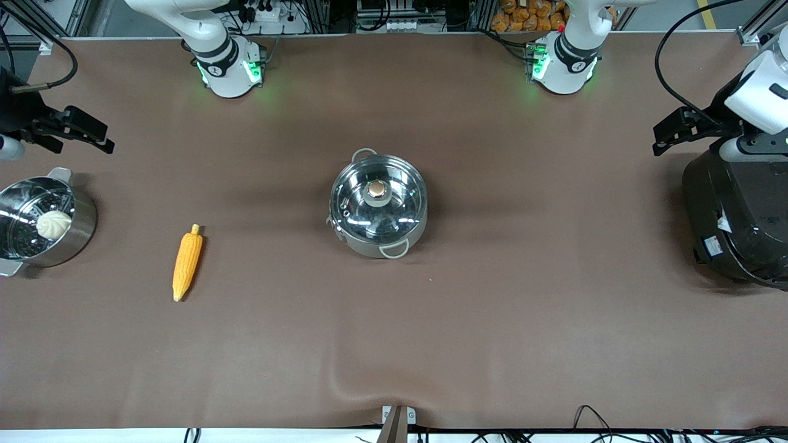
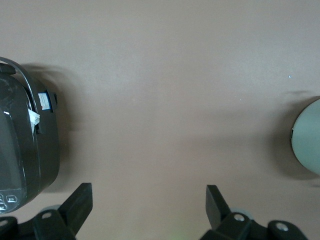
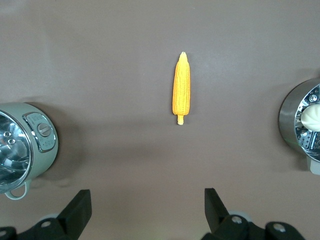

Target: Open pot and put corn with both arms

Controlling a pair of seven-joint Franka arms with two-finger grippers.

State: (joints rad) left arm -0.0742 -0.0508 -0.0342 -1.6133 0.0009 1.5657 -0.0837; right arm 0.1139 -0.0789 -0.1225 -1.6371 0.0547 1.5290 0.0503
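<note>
The steel pot (image 1: 378, 212) stands at the middle of the table with its glass lid (image 1: 394, 215) on and the metallic knob (image 1: 375, 191) on top. The yellow-orange corn (image 1: 187, 262) lies on the table toward the right arm's end, between the pot and the steamer. My right gripper (image 1: 106, 138) is open and empty, up over the table beside the steamer; its wrist view shows the corn (image 3: 181, 89) and the pot (image 3: 25, 145). My left gripper (image 1: 657, 140) is open and empty, up over the table beside the rice cooker; the pot's edge (image 2: 307, 142) shows in its wrist view.
A steel steamer pot (image 1: 83, 231) with a white bun (image 1: 54, 224) stands at the right arm's end. A large black rice cooker (image 1: 735, 221) stands at the left arm's end. A brown mat (image 1: 492, 307) covers the table.
</note>
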